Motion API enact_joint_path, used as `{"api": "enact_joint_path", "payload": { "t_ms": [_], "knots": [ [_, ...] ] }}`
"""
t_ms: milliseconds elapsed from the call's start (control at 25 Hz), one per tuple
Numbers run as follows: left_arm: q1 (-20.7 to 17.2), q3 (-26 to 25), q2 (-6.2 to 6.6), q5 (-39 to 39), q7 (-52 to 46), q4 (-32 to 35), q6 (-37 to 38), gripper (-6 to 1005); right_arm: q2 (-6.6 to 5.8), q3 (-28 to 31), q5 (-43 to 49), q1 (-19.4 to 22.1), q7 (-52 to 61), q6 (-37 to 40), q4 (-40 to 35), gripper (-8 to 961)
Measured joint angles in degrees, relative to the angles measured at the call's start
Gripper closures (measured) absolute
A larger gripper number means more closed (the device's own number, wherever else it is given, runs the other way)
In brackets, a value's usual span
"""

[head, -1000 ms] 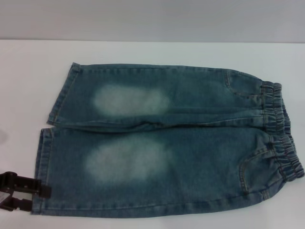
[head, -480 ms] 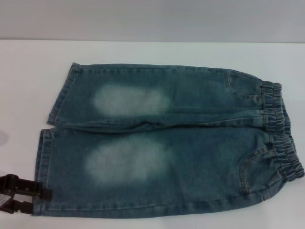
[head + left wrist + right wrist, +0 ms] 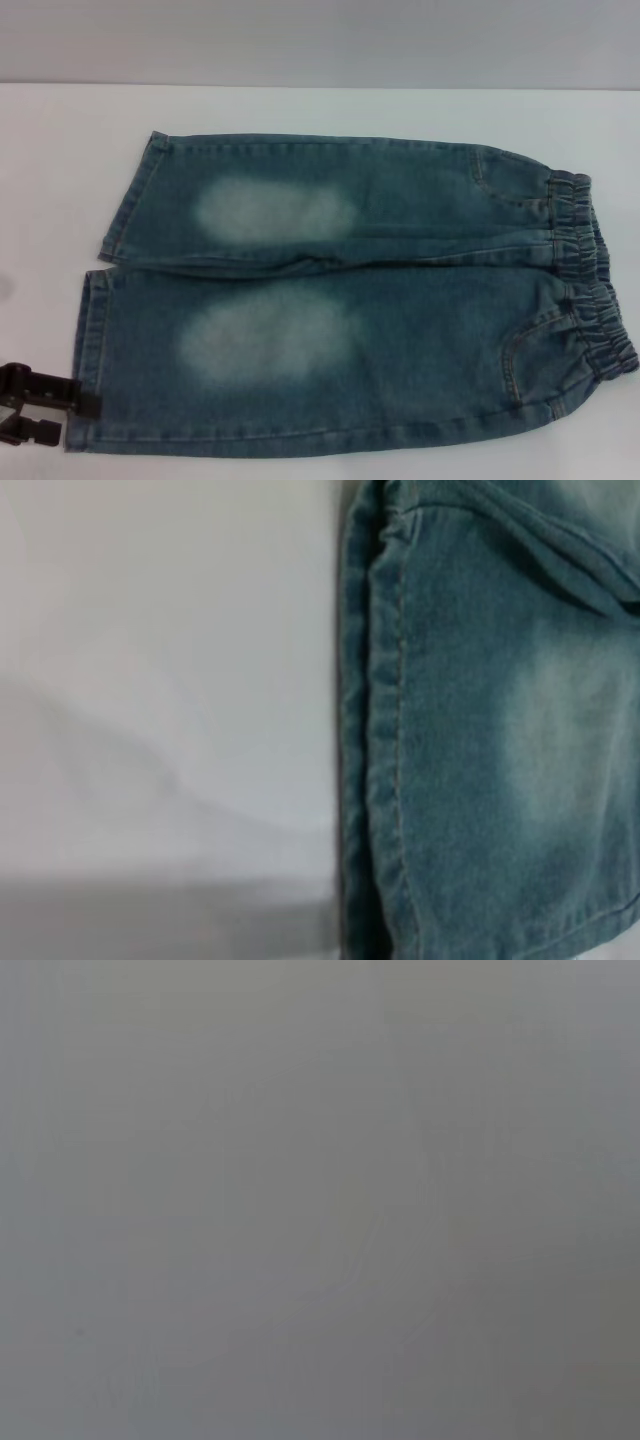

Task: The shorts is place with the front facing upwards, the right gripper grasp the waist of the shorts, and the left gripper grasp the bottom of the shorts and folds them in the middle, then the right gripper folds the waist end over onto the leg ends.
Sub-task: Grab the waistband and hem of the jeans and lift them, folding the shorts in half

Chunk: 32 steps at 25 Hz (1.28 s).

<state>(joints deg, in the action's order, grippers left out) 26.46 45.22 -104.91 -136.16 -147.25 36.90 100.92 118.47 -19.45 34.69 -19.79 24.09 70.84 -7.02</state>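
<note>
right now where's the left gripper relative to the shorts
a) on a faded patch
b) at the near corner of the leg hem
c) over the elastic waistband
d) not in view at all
b: in the head view the left gripper sits at the near corner of the leg hem of the shorts, at the end opposite the waistband.

Right wrist view is showing only a plain grey surface (image 3: 320, 1200) filling the whole field. The tone is running slightly lighter toward one side and darker toward the opposite corner. Faint soft streaks are crossing the middle; what they are cannot be told. No edge or object is appearing against the grey.
</note>
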Motion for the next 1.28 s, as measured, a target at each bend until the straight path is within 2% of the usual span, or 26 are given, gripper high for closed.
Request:
{"api": "enact_joint_path", "payload": {
  "t_ms": [440,960,1280],
  "knots": [
    [0.41,-0.31,-0.76,-1.69,0.12,-0.21,0.07,156,0.00,0.03,0.03,-0.07,0.00,0.00,0.20,343],
    [2.52,-1.54,-2.45,-1.20,1.11,-0.01,0.42,155,0.00,0.03,0.03,-0.07,0.00,0.00,0.25,343],
    [4.25,-3.21,-2.68,-1.15,2.26,-0.43,0.23,155,0.00,0.03,0.02,0.07,0.00,-0.07,0.26,344]
  ]
}}
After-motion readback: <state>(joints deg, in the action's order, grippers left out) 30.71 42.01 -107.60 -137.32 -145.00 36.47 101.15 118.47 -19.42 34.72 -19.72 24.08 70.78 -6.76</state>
